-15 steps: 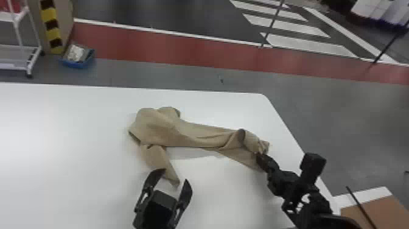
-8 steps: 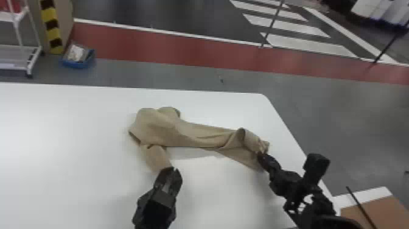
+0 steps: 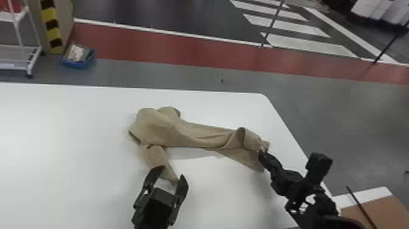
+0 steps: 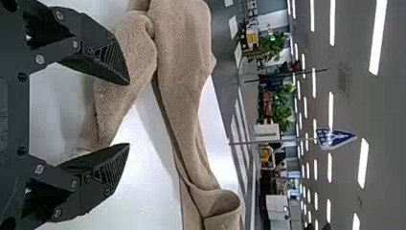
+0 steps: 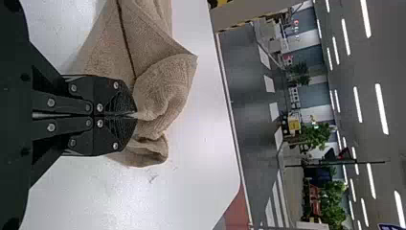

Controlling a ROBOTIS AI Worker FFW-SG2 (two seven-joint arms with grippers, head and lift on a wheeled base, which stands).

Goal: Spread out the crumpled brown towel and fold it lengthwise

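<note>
Your right gripper [image 5: 136,115] had the towel [image 3: 158,129] pinched by its end near the surface's [image 3: 91,158] right edge; your left gripper [image 3: 172,171] stood wide at the tail towards the near edge. Soft, light and limp, it probably wanted gripping at that tail's tip.

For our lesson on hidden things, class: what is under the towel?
The towel lies on the white table, whose top shows around it. Anything beneath the folds is covered and cannot be seen.
</note>
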